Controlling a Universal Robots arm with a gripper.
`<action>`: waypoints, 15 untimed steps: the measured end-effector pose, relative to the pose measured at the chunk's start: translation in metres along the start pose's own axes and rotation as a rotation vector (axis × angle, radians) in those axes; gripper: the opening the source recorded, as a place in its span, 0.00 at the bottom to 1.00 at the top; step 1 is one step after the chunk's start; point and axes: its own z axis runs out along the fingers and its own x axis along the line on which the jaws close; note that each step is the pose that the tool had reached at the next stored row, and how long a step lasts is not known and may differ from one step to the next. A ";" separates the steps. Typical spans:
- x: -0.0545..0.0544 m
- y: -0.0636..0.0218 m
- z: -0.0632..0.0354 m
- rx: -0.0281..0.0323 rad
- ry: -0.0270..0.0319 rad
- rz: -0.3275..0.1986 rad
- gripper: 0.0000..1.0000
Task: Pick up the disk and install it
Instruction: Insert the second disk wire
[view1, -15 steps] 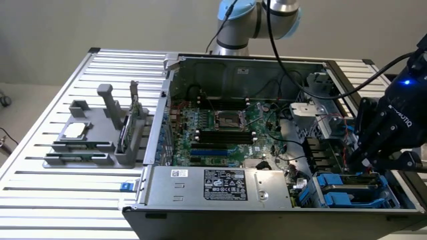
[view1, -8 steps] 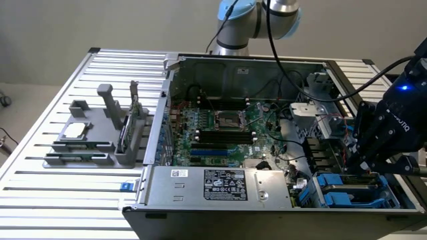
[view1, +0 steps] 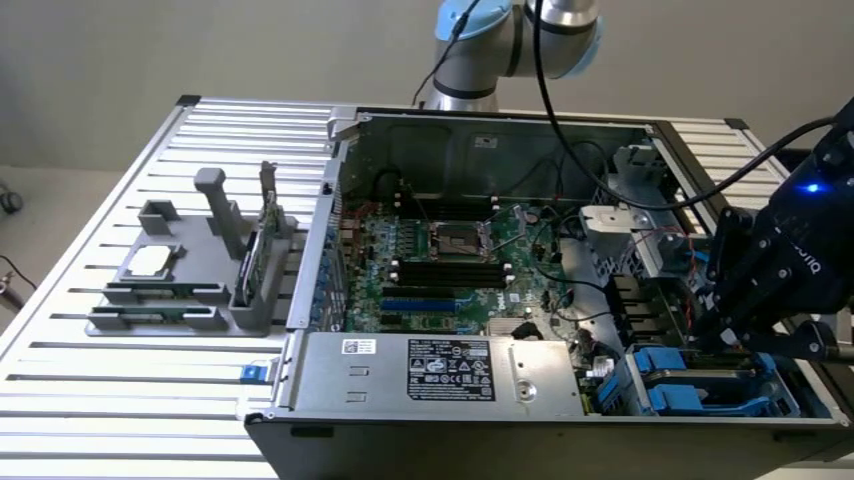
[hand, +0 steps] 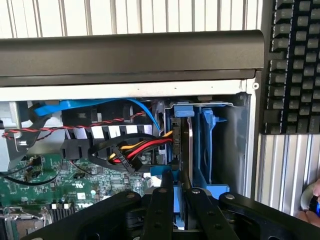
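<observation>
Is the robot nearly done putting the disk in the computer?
Nearly, it seems. Done: the disk stands on edge among the blue holders in the computer's corner. In hand: the gripper grips its near edge. Left: letting go; whether it's fully in isn't clear.

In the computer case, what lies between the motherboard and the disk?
In the wrist view, a bundle of red, yellow and black cables lies between the motherboard and the disk.

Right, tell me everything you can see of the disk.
The disk stands on edge in the drive bay at the case's corner, a thin silver-grey slab framed by a blue plastic carrier. The gripper is closed on its near edge. Red, yellow and black cables end right beside it. In the exterior view its edge shows between the blue holders.
</observation>
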 end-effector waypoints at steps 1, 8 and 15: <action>0.000 0.0001 0.0004 -0.0020 0.0042 -0.001 0.16; -0.002 0.0004 0.0033 -0.0063 0.0106 -0.006 0.16; -0.003 0.0007 0.0063 -0.0074 0.0110 -0.011 0.16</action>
